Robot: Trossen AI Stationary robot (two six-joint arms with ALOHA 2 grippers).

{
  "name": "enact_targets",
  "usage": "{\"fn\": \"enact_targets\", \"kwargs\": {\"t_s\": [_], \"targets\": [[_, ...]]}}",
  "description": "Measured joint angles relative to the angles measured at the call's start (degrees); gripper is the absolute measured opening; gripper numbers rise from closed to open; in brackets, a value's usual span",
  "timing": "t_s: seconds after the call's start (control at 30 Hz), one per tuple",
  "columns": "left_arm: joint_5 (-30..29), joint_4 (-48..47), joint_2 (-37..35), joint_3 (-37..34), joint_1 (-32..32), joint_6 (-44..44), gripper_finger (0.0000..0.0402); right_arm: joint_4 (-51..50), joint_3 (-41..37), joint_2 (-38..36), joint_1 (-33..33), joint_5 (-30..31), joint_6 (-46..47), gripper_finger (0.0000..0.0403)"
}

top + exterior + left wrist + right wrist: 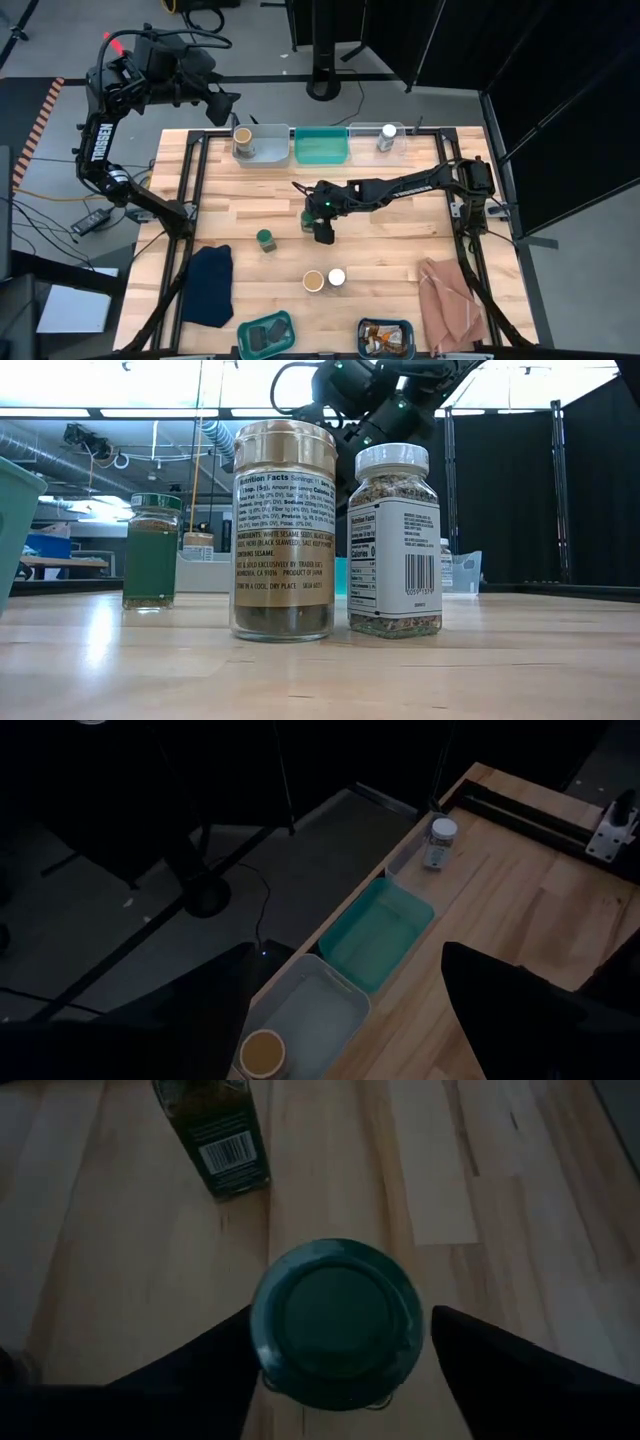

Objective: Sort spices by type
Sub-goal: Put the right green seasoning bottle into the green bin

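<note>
Right gripper [340, 1330] is open around green-top jar [335, 1320], not clenched; left gripper [345, 1010] open above grey bin [310, 1020].

Counter [400, 250]: pale wood planks. Bins: grey [262, 146], teal [321, 147], clear [385, 141]. Jar tops: green [335, 1320], tan [284, 433], white [392, 457]. Cloths: dark blue [208, 285], pinkish-brown [448, 300]. Arms: black.

Right claw [313, 222] open mid-table; left claw [232, 103] apparently open, raised.
</note>
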Motion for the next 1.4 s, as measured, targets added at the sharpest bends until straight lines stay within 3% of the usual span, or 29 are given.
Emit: {"fn": "enact_targets", "kwargs": {"t_s": [0.23, 0.7, 1.1, 1.4], "targets": [[0.00, 0.04, 0.00, 0.00, 0.00, -0.02, 0.0326, 0.02, 0.00, 0.00, 0.00, 0.31, 0.17, 0.0202], [0.00, 0.04, 0.00, 0.00, 0.00, -0.04, 0.0326, 1.88, 2.62, -0.02, -2.92, 3.04, 5.10, 0.0202], [-0.02, 0.02, 0.00, 0.00, -0.02, -0.07, 0.0326, 1.25, 10.99, -0.13, -13.00, 4.50, 3.42, 0.0202], [0.00, 0.00, 0.00, 0.00, 0.00, -0.07, 0.0326, -0.62, 11.96, -0.13, -20.43, 5.15, 4.84, 0.0202]]}}
